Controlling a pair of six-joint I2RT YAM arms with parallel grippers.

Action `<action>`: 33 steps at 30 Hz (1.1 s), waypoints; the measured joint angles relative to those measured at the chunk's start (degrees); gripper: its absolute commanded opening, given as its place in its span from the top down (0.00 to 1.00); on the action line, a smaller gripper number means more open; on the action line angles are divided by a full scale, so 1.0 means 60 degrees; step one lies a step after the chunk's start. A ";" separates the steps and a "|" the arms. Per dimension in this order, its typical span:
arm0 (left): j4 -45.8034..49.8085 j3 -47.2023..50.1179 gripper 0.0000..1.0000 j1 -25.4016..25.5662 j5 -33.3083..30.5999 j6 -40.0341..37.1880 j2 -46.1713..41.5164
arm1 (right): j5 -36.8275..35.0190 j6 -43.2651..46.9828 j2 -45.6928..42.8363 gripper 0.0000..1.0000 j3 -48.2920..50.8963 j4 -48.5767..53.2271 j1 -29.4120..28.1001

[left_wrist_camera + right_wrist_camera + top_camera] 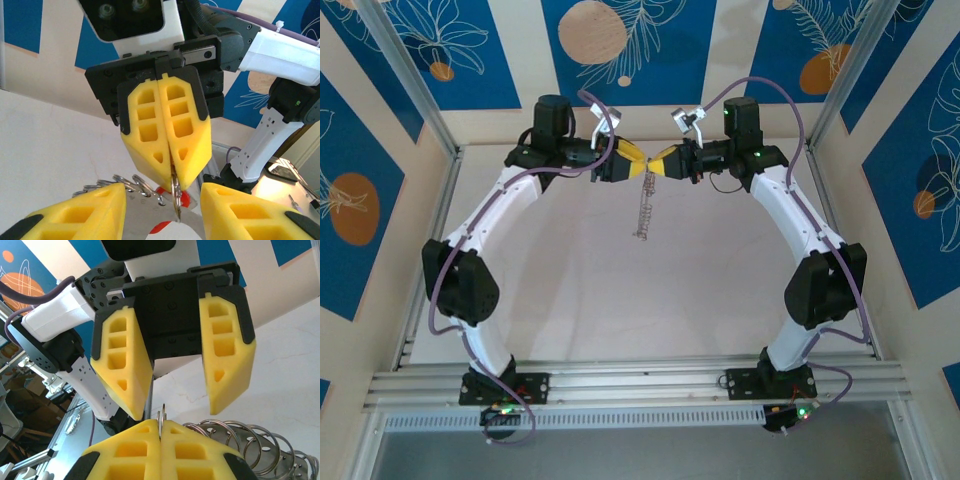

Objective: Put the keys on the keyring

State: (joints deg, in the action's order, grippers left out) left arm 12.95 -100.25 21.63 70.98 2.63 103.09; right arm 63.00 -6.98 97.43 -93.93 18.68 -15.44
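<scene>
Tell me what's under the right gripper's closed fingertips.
The right gripper pinches a ring of the keyring, which pokes out below, links trailing left. Red patches of the key show behind; the rest is covered by the left gripper's fingers.

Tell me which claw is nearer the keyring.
Right. The right claw is pinched shut on the keyring; the left claw faces it, open, straddling the pinched end.

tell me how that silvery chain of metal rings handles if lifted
Probably floppy: the silvery chain of metal rings hangs limp below the right gripper. Likely light, since a pinch on one ring holds it. It may swing when moved.
</scene>
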 measured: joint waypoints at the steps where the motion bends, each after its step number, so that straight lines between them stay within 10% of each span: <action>1: 0.0000 0.0000 0.57 0.0000 0.0000 0.0000 0.0025 | -0.0004 -0.0004 0.0000 1.00 -0.0025 0.0000 0.0000; 30: -0.0011 -0.0164 1.00 0.0124 0.0204 -0.0007 0.0047 | -0.0040 -0.0047 0.0007 1.00 -0.0084 -0.0142 -0.0051; 33: -0.0193 -0.0113 1.00 0.0131 0.0157 0.0036 0.0036 | -0.0033 -0.0248 0.0007 0.78 -0.0073 -0.0310 -0.0029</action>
State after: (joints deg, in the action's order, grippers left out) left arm 11.79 -100.92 22.41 71.92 2.85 103.31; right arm 62.81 -8.47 97.47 -94.37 16.82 -15.62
